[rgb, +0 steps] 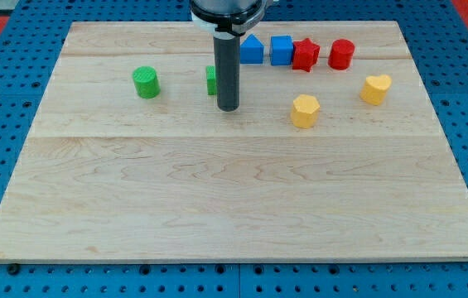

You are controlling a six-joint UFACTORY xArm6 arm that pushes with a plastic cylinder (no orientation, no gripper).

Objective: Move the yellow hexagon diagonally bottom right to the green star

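My tip (229, 108) rests on the wooden surface (217, 199). The rod covers most of a green block (210, 80) behind it, probably the green star, though too little shows to be sure. There is no end effector to open or close; the rod holds nothing. The yellow hexagon (305, 110) sits well to the view's right of the tip, untouched. It lies right of the green block, so it likely needs nudging leftward to sit at that block's lower right. A yellow heart (375, 88) lies beyond.
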